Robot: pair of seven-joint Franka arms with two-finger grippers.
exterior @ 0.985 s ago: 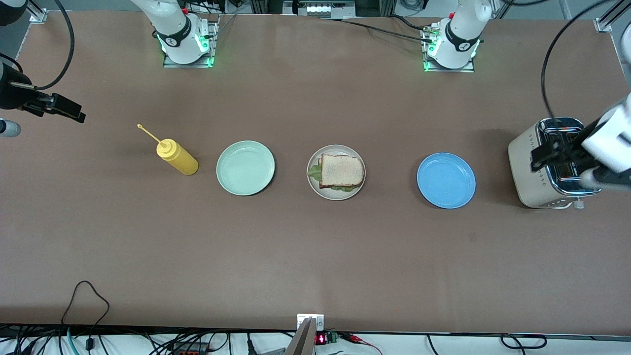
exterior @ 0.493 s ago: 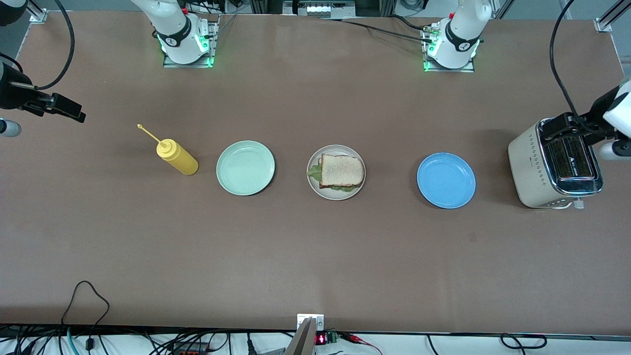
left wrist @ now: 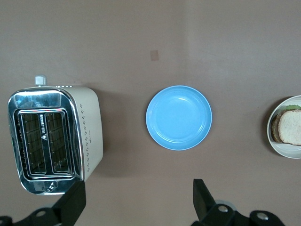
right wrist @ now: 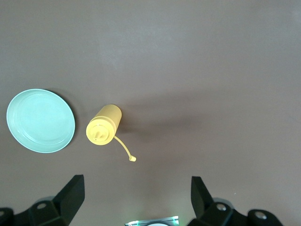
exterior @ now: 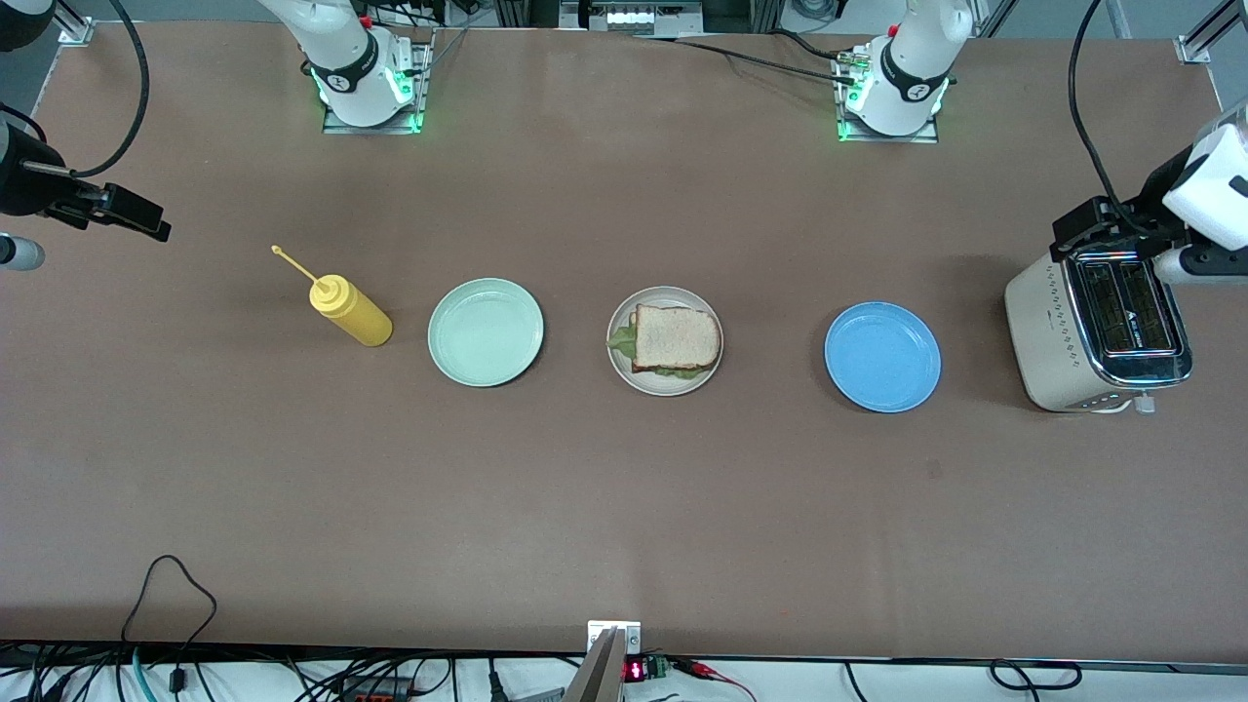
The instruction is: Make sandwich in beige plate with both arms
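We see the table (exterior: 624, 507) first, then the toaster (exterior: 1097, 331) at the left arm's end. The left gripper (left wrist: 136, 200) hangs over the table just beside the toaster, jaws wide, holding nothing. The right gripper (right wrist: 136, 197) hangs above the right arm's end, jaws wide and empty. The beige plate (exterior: 617, 366) sits between the mint-green plate (exterior: 486, 331) and blue plate (exterior: 882, 357), bearing the sandwich (exterior: 675, 338), seemingly complete. The yellow bottle (exterior: 351, 310) stands beside the mint-green plate

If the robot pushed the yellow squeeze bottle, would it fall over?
Probably. The yellow squeeze bottle stands tall on a narrow base, so a high push would likely tip it. Its round body could then roll. It looks like soft plastic, so it may squash a little.
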